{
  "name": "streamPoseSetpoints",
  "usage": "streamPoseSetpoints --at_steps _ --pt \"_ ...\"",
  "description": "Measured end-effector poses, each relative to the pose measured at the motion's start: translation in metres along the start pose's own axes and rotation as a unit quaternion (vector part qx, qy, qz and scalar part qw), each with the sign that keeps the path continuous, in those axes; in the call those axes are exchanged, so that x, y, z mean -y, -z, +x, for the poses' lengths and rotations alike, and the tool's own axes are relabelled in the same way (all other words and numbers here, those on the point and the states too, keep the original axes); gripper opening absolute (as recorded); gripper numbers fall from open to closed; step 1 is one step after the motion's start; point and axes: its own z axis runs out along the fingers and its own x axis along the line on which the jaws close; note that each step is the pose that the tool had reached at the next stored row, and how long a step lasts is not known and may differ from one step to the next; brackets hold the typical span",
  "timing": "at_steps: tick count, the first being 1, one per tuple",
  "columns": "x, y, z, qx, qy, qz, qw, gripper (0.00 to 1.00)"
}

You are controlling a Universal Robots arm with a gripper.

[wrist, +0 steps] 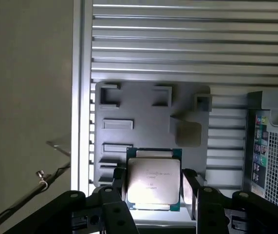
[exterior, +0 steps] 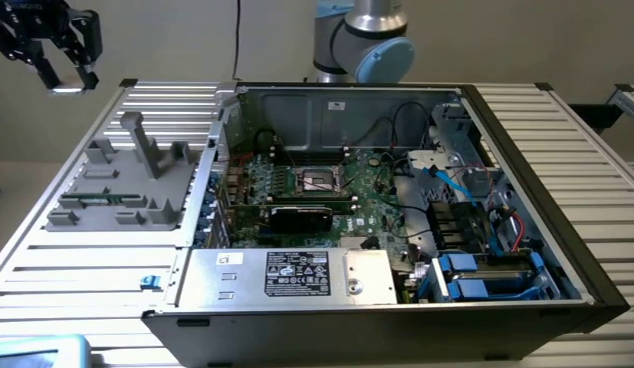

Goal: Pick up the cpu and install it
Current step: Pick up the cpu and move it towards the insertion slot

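Note:
The cpu [wrist: 153, 180], a flat square chip with a shiny silver top and a thin green edge, sits between my gripper's [wrist: 154, 190] two black fingers [wrist: 119, 183], which are shut on its opposite edges. In the exterior view my gripper [exterior: 66, 80] hangs high in the air at the far left, above the back corner of the grey holder tray [exterior: 123, 192]. The wrist view looks down past the chip onto that same tray [wrist: 148, 112]. The open socket [exterior: 319, 181] lies on the motherboard inside the computer case [exterior: 399, 192], well to the exterior view's right of my gripper.
The grey tray has upright posts [exterior: 142, 142] and holds a green memory stick [exterior: 92, 201]. A black card [exterior: 301, 215] stands in the case below the socket. Cables and blue drive bays [exterior: 481, 268] fill the case's right side. Both stand on a slatted metal table [exterior: 562, 153].

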Motion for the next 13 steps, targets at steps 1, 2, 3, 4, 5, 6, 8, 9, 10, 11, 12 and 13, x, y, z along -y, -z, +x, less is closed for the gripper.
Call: streamPoseSetpoints --at_steps 1,2,3,4,5,6,8,9,10,11,12,13 --pt "0.0 0.0009 -0.003 -0.0001 0.0 0.0 1.0 0.55" --pt "0.0001 0.0018 -0.005 -0.0001 0.0 0.0 1.0 0.55" --pt "0.0001 0.0025 -0.008 -0.0002 0.0 0.0 1.0 0.55" --pt "0.0001 0.0032 -0.01 -0.0002 0.0 0.0 1.0 0.55" --pt "0.0002 0.004 -0.013 -0.0004 0.0 0.0 1.0 0.55" --pt "0.0002 0.0047 -0.016 -0.0006 0.0 0.0 1.0 0.55" --pt "0.0003 0.006 -0.022 -0.001 0.0 0.0 1.0 0.55" --pt "0.0003 0.0066 -0.025 -0.0012 0.0 0.0 1.0 0.55" --pt "0.0004 0.0073 -0.028 -0.0015 0.0 0.0 1.0 0.55" --pt "0.0004 0.0079 -0.031 -0.0017 0.0 0.0 1.0 0.55" --pt "0.0005 0.0086 -0.034 -0.0019 0.0 0.0 1.0 0.55" --pt "0.0005 0.0093 -0.037 -0.0021 0.0 0.0 1.0 0.55"
